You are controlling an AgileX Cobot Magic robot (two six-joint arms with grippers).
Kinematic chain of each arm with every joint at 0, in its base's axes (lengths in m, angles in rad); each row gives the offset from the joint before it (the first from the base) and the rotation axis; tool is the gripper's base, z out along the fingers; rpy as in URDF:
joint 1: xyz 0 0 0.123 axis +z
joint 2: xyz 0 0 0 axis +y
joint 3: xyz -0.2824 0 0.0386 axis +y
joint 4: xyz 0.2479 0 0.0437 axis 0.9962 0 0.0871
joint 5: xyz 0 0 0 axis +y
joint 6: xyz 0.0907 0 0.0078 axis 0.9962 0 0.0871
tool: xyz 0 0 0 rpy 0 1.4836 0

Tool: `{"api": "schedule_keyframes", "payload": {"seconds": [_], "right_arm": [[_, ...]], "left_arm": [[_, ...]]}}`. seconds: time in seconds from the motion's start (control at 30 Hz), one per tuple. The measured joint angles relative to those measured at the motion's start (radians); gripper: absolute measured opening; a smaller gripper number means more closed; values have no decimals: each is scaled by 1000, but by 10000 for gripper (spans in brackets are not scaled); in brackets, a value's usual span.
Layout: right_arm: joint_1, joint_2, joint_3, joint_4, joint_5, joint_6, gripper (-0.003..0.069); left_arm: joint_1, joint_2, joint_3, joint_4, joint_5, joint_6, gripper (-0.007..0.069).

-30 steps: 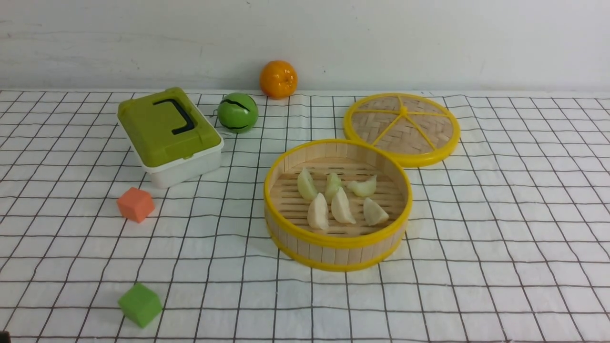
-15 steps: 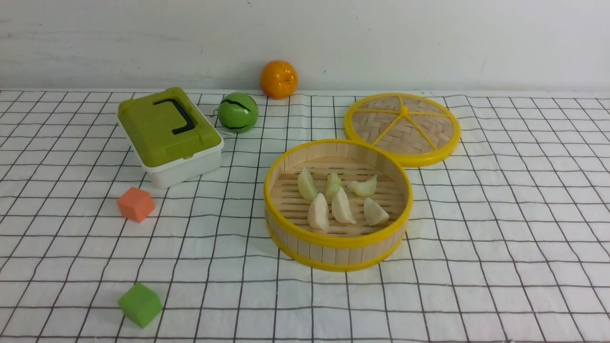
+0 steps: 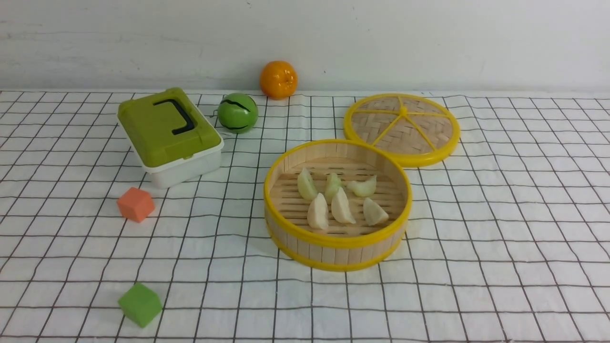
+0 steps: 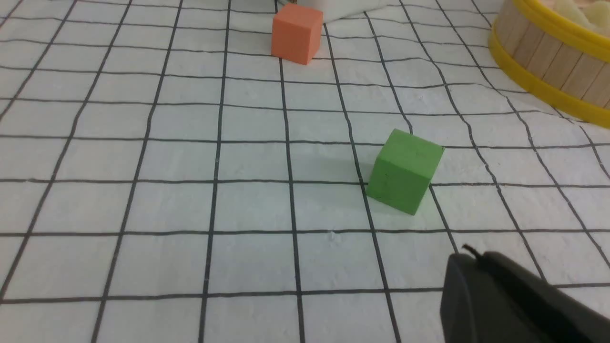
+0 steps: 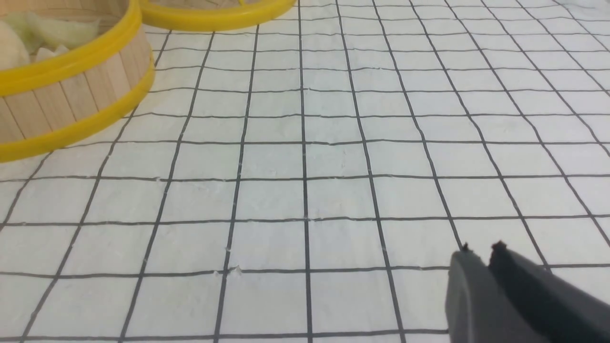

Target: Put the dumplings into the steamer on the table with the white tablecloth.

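The steamer (image 3: 333, 240) stands on the table's white tablecloth (image 3: 500, 228), right of the middle. Several dumplings (image 3: 340, 200), pale green and cream-white, lie together on its slatted floor. Neither arm shows in the front view. In the left wrist view my left gripper (image 4: 469, 255) is shut and empty, low over the cloth, with the steamer (image 4: 548, 57) well off to one side. In the right wrist view my right gripper (image 5: 481, 250) is shut but for a sliver at the tips. It holds nothing and sits clear of the steamer (image 5: 71, 90).
The woven lid (image 3: 402, 128) lies behind the steamer. A white box with a green lid (image 3: 169, 133), a green ball (image 3: 238, 113) and an orange (image 3: 279, 79) sit at the back left. An orange cube (image 3: 136, 204) and a green cube (image 3: 139, 305) lie front left.
A dark tip at the front view's lower left corner one second ago has gone out of view. The steamer, dumplings and other objects have not moved.
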Motion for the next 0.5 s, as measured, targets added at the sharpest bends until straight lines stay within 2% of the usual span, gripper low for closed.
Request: {"api": "schedule_keyframes", "payload": {"seconds": [0.5], "right_arm": [[0, 0, 0, 0, 0, 0, 83]], "left_arm": [[0, 0, 0, 0, 0, -13, -12]]}}
